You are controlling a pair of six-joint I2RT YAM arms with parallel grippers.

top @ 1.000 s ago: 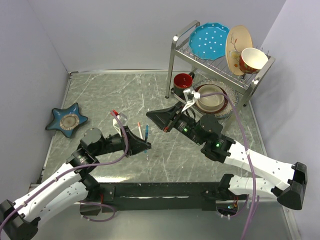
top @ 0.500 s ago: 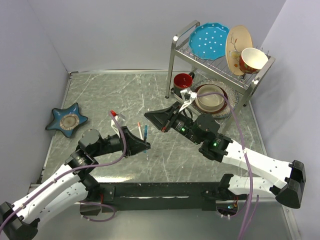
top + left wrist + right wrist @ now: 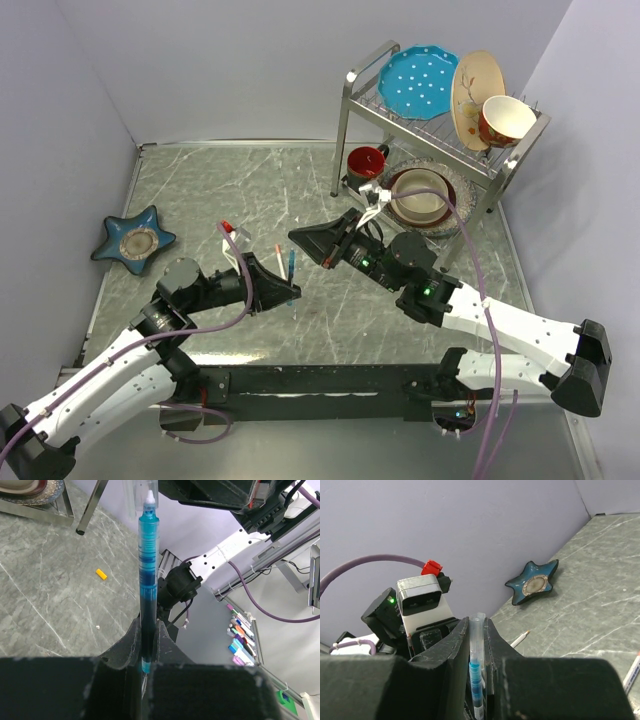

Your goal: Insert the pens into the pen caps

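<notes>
My left gripper (image 3: 287, 291) (image 3: 146, 626) is shut on the lower end of a blue-teal pen (image 3: 291, 266) (image 3: 146, 580), which stands upright out of the jaws. Its white tip sits at the mouth of a clear pen cap (image 3: 145, 492) (image 3: 478, 630). My right gripper (image 3: 297, 236) (image 3: 478, 622) is shut on that cap, which has a blue piece inside, and hangs just above the left one. A white pen (image 3: 279, 258) (image 3: 520, 639) lies on the table beside them. A small yellow-orange cap (image 3: 101, 573) lies loose on the table.
A blue star-shaped dish (image 3: 135, 240) (image 3: 533, 582) sits at the left. A metal dish rack (image 3: 440, 110) with plates and a cup stands at the back right, over a red mug (image 3: 365, 160) and a bowl (image 3: 420, 196). Another white pen (image 3: 633, 672) lies at the right edge.
The right gripper drifted slightly left early in the second. Since then almost nothing has moved, and both grips are unchanged.
</notes>
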